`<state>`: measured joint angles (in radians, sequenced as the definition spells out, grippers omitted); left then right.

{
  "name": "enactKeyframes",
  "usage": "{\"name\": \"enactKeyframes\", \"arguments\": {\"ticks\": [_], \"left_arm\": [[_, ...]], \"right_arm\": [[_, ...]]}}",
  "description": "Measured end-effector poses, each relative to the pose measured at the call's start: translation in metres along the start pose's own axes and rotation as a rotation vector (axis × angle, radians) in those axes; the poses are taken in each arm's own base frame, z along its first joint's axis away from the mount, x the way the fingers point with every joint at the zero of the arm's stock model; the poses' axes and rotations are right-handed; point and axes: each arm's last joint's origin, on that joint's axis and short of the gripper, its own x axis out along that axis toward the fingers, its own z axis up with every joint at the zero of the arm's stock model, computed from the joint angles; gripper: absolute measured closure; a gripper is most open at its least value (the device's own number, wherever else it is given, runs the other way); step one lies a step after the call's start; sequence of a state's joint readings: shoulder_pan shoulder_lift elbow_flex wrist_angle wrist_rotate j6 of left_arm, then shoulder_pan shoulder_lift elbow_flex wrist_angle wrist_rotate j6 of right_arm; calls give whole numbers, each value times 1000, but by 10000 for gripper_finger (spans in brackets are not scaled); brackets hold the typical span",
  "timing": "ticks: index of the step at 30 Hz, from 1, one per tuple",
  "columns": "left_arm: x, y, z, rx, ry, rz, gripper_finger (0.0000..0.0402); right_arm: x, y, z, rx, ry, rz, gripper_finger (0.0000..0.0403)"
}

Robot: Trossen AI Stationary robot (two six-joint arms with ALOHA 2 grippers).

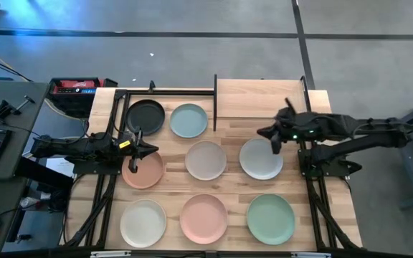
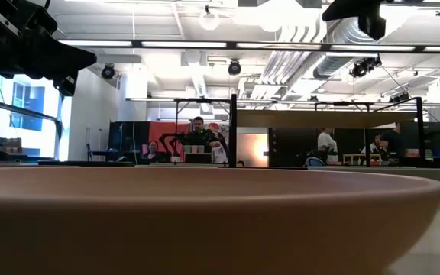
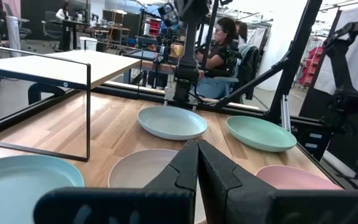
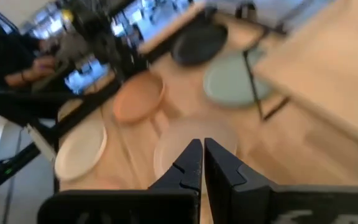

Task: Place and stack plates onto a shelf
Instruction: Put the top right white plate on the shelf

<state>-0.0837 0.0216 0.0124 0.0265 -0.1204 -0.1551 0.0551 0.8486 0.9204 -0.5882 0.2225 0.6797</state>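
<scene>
My right claw (image 1: 276,146), pinched shut and empty, hangs over the pale white plate (image 1: 261,158), with the shelf (image 1: 258,96) just beyond it, so that arm's probably nearer; left claw (image 1: 136,149) sits shut over the terracotta plate (image 1: 143,170).

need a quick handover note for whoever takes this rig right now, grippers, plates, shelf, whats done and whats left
Left gripper: shut, empty, over the terracotta plate.
Right gripper: shut, empty, over the pale white plate.
Plates: all eight lie singly on the table: black and light blue at the back, beige-grey in the middle, cream, pink and mint green in front.
Shelf: at the back, bare.
Done: nothing placed.
Left: lift, place and stack all eight.
</scene>
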Motion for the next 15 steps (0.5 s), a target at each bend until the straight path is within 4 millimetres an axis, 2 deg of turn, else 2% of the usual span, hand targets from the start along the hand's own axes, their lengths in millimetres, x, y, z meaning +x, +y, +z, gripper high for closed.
{"name": "enactKeyframes", "arguments": {"ticks": [7, 15], "left_arm": [[0, 0, 0, 0, 0, 0, 401], [0, 0, 0, 1, 0, -2, 401]], "right_arm": [[31, 8, -10, 72, 192, 12, 403], [55, 12, -21, 65, 319, 5, 403]]}}
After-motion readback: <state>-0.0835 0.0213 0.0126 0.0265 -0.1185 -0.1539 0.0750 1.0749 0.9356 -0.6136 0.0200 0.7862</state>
